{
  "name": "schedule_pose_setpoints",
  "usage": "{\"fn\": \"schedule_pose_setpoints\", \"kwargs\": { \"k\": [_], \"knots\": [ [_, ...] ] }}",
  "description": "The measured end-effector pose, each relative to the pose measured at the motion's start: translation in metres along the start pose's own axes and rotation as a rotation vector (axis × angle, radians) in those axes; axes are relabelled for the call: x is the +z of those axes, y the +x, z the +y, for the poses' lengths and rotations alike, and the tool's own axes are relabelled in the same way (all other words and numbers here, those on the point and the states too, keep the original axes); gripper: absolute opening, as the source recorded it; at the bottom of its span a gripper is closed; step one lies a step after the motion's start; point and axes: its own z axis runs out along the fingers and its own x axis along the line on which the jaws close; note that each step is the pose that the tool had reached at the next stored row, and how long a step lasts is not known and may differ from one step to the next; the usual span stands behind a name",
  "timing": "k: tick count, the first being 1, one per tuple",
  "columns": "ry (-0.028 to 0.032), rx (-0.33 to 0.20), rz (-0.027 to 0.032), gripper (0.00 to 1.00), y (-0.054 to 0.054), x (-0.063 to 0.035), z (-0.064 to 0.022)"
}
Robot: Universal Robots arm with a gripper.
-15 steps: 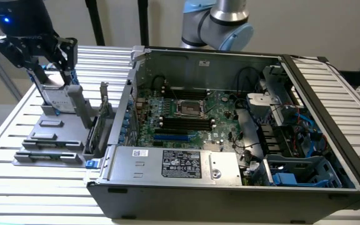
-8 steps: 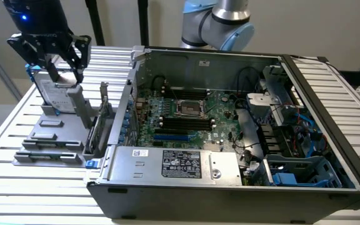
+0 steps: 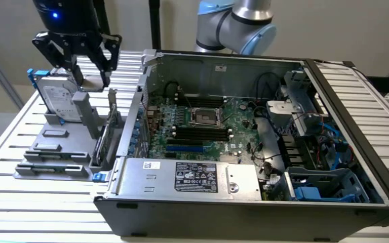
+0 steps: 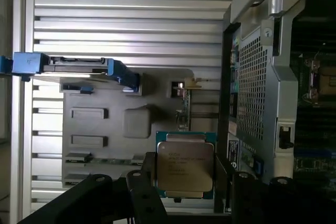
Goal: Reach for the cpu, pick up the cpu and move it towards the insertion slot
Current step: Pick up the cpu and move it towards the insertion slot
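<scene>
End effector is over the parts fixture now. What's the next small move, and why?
Probably a short move right, towards the insertion slot, with the cpu. In the wrist view it lies flat, held between the closed fingers. In the exterior view the end effector hangs above the grey fixture, close to the upright hard drive, with the cpu already gripped.

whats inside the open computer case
Inside the computer case: a green motherboard carrying the insertion slot with its metal frame, long black memory slots, cables, blue drive bays and a labelled power supply, which covers whatever lies beneath it.
</scene>
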Motion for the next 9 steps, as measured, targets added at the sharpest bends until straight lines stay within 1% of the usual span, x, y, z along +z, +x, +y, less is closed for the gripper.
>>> {"fn": "schedule_pose_setpoints", "kwargs": {
  "k": [9],
  "knots": [
    [-0.0089,0.000,0.0002,0.55,-0.041,-0.0063,-0.0005]
  ]
}}
